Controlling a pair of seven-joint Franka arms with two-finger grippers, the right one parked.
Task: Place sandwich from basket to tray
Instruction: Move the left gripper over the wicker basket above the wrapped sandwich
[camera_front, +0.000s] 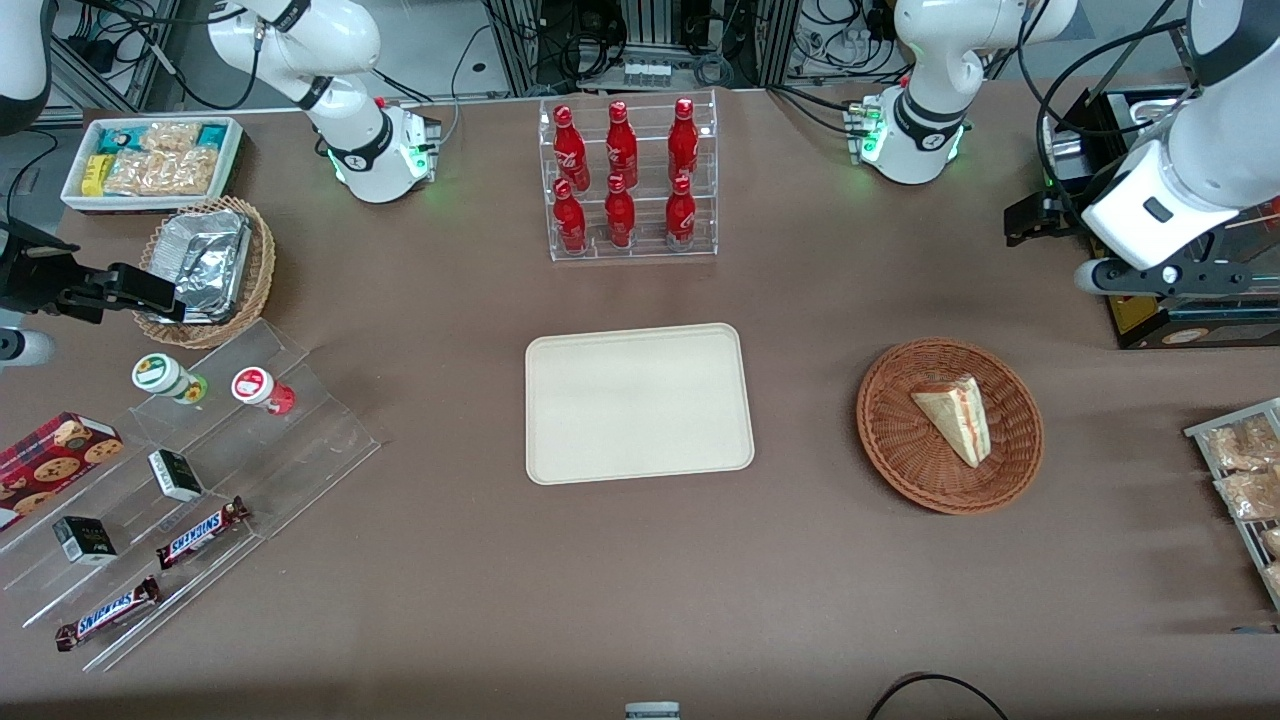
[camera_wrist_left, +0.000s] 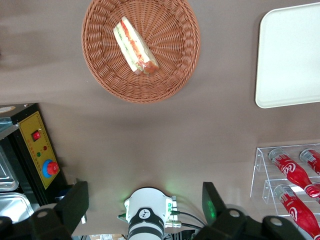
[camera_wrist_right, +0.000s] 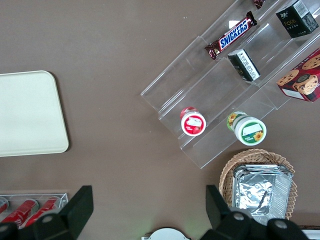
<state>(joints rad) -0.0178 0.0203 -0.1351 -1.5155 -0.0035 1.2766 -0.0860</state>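
We are holding our gripper (camera_wrist_left: 142, 202) wide open, well clear of the sandwich (camera_wrist_left: 134, 46) in the basket (camera_wrist_left: 170, 75), and judging a descent squarely over its bread faces best.

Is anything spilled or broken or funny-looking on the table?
Nothing stands out. The sandwich lies whole in the basket, the tray is bare, and the gripper hangs above the table with jaws open.

Probably a robotics lab: cable-strewn equipment racks (camera_front: 640, 40) edge a brown table (camera_front: 640, 560) staged with shop snacks.
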